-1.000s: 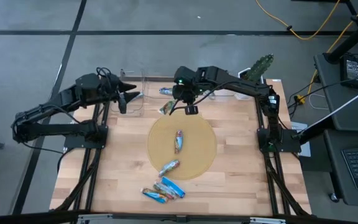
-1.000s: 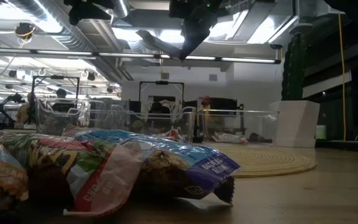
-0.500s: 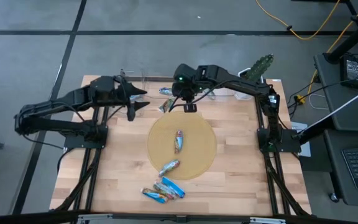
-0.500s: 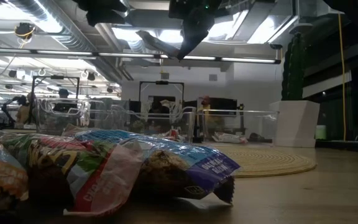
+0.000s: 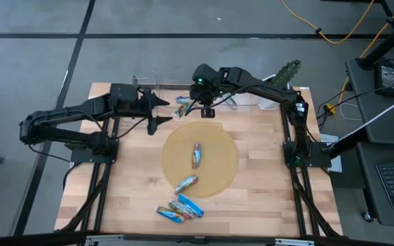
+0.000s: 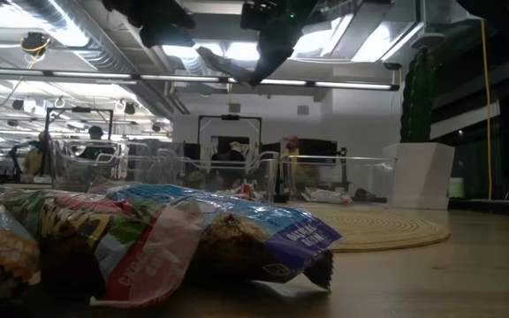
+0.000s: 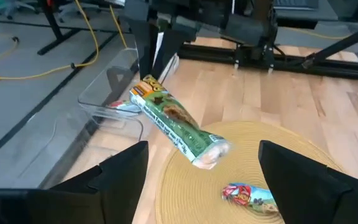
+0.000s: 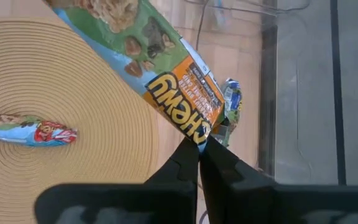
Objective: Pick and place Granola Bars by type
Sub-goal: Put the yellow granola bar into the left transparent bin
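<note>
Sorting partly done: right gripper (image 8: pixel 199 148), at upper centre, pinches a shiny green-orange wrapped granola bar (image 8: pixel 157 68) beside clear plastic bins (image 5: pixel 241 101); left gripper (image 5: pixel 157 111) gapes empty; several foil-wrapped bars (image 5: pixel 180 208) remain below.

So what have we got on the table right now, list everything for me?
table: one, light wood, under everything
mat: one, tan, round, mid-table
clear bins: at least two, clear, along the far edge
blue bar: one, blue, at the far edge by the bins
green bar: one, green and orange, hanging over the mat's far edge
mat bars: two, multicoloured, one mid-mat, one at its near rim
bar pile: about three, blue and multicoloured, near edge
cactus: one, green, white pot, far right corner
left gripper: dark, open, empty, left of the mat's far edge
right gripper: dark, shut on the green bar's end
</note>
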You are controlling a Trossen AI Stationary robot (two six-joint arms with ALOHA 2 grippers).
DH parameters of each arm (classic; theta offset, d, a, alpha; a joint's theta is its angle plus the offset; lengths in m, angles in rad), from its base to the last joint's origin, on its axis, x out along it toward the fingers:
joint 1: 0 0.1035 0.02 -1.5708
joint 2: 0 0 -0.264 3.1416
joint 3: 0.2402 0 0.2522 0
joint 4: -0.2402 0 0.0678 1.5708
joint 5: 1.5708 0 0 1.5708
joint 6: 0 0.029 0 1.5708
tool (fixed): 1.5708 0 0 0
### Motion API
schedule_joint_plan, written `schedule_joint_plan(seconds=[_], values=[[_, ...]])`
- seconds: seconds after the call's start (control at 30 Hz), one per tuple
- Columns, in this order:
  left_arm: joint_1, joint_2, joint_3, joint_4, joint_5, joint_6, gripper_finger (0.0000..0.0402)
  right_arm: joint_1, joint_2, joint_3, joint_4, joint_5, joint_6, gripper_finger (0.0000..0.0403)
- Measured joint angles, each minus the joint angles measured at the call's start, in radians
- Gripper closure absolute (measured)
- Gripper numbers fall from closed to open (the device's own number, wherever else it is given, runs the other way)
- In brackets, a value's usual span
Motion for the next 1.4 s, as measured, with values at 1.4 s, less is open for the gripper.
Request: schedule_joint_plan(seconds=[1.4], values=[[0.0, 0.142, 0.0, 0.076, 0.035, -0.034, 0.011, 0.028, -0.005, 0.103, 0.048, 0.0, 0.024, 0.0393]])
